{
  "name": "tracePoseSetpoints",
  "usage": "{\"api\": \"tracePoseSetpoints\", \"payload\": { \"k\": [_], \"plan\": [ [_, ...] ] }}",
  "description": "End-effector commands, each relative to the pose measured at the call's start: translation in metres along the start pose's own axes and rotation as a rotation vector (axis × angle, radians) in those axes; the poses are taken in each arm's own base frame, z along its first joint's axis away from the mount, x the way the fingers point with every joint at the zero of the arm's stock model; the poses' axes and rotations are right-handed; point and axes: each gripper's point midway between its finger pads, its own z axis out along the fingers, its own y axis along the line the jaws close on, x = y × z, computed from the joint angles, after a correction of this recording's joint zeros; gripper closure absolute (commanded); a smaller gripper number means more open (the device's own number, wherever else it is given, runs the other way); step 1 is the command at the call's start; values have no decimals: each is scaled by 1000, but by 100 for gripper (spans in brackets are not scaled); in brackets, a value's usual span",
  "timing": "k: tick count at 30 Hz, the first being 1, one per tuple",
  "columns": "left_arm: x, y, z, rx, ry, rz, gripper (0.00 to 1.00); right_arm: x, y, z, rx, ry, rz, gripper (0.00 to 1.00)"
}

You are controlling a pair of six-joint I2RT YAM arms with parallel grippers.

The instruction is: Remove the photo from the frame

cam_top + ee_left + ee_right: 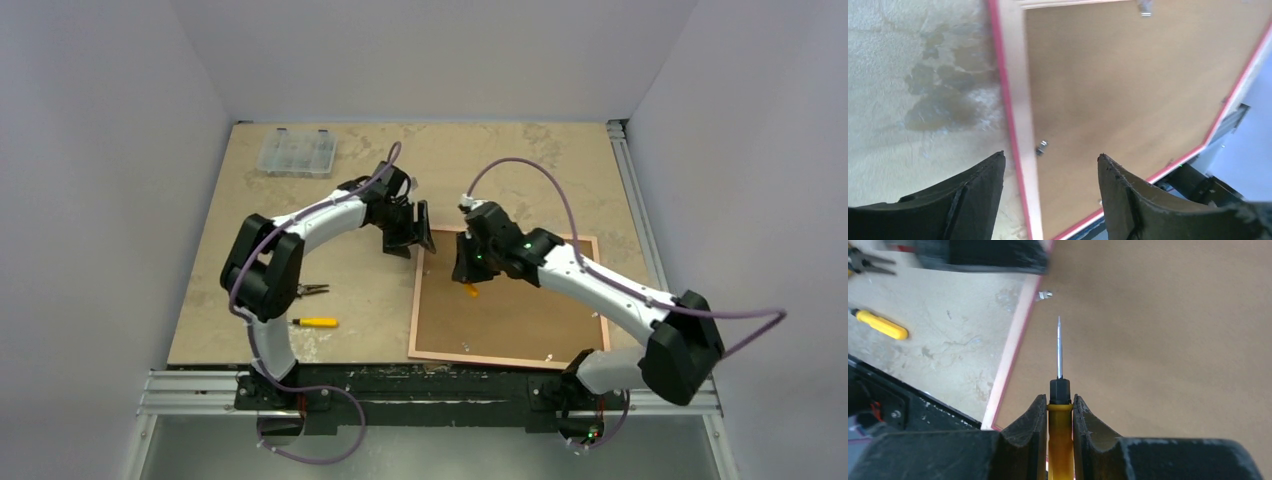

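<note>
The pink frame [414, 300] lies face down on the table, its pale back showing. The photo's brown board back [505, 320] fills it; the sunset side is hidden. My right gripper [468, 272] is shut on a yellow screwdriver [1060, 432], its metal tip [1059, 345] hovering over the board near a small metal clip [1044, 295] at the frame's left rail. My left gripper [412, 240] is open and empty just above the frame's far left corner; its fingers [975, 197] straddle the left rail [1018, 125], with a clip [1042, 147] between them.
A second yellow screwdriver [316, 322] and pliers [311, 290] lie on the table left of the frame. A clear parts box [296, 153] stands at the back left. The table's front edge has a metal rail [430, 385].
</note>
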Motion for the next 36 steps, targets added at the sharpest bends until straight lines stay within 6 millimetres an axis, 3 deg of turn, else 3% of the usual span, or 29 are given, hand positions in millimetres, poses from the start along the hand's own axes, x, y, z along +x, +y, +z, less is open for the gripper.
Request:
{"api": "tracePoseSetpoints", "payload": {
  "k": [1,6,11,12,13,18,23,28,32,34,36],
  "plan": [
    [-27,-54,-65,170,-201,177,34,-7,-8,-15,-210,-90,162,100],
    [-18,-112,-106,384,-294,495,31,1,-18,-45,-392,-112,215,100],
    [28,-154,-140,455,-651,1070,26,2,-14,-75,-509,-118,183,100],
    [48,-151,-131,462,-678,1180,25,6,-9,-78,-538,-101,164,100],
    [55,-158,-138,461,-744,1274,24,8,-3,-84,-582,-86,140,100],
    [88,-149,-126,369,-739,1580,23,15,9,-99,-665,-62,117,100],
    [95,-145,-117,219,-777,1719,21,26,20,-109,-711,-28,86,100],
    [105,-148,-108,224,-744,1763,22,30,37,-112,-722,-27,32,100],
    [120,-143,-97,249,-641,1797,36,21,45,-117,-754,-65,33,100],
    [127,-141,-95,274,-596,1811,56,16,45,-117,-746,-87,37,100],
    [129,-141,-94,274,-567,1813,83,11,46,-118,-752,-104,45,100]
  ]
}}
